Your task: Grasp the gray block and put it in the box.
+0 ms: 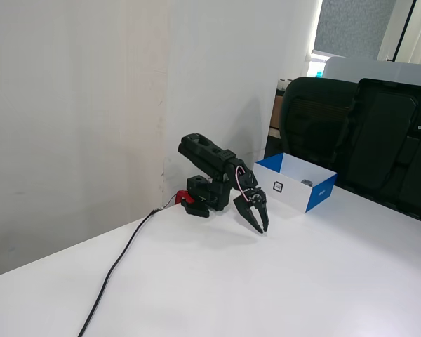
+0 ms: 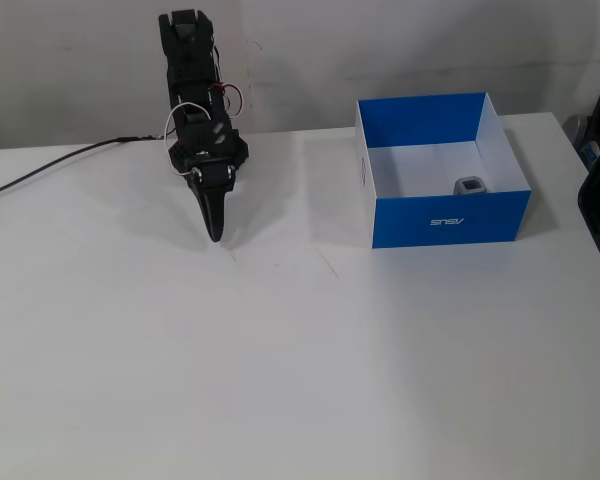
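Note:
The gray block (image 2: 470,186) lies inside the box (image 2: 450,221), close against the inner side of its blue front wall. In a fixed view only its top (image 1: 307,182) shows above the box (image 1: 292,197), whose white side bears a small dark square logo. My gripper (image 2: 215,234) hangs folded in front of the arm's base, tips pointing down just above the white table, well to the left of the box. Its jaws are together and hold nothing. In a fixed view the gripper (image 1: 260,227) sits just left of the box's near corner.
A black cable (image 1: 119,267) runs from the arm's base (image 1: 196,200) across the table toward the front left. Black office chairs (image 1: 365,133) stand behind the table's far edge beyond the box. A white wall (image 1: 91,105) rises behind the arm.

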You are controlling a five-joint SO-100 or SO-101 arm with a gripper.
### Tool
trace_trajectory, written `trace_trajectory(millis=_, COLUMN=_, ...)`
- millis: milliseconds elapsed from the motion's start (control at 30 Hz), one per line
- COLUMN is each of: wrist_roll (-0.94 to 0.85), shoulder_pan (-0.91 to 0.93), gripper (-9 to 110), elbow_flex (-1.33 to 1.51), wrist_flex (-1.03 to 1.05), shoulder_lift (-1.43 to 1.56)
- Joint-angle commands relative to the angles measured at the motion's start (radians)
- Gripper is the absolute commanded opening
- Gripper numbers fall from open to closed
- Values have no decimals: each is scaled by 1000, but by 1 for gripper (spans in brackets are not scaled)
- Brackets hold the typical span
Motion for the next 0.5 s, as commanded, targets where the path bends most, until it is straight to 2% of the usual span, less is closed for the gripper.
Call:
trace_trajectory(millis=0, wrist_roll=-6, shoulder_pan=3, gripper=0, elbow_flex=41, wrist_flex=12, shoulder_lift=78)
trace_trajectory(millis=200, wrist_roll=-6, shoulder_pan=6, gripper=0, elbow_flex=69, wrist_flex=152, shoulder_lift=236)
trace_trajectory(millis=333, wrist_roll=2, shoulder_pan=11, gripper=0, elbow_flex=118, wrist_flex=325, shoulder_lift=492)
trace_trajectory(millis=467, wrist_roll=9, shoulder_pan=14, gripper=0, elbow_flex=107, wrist_flex=345, shoulder_lift=485)
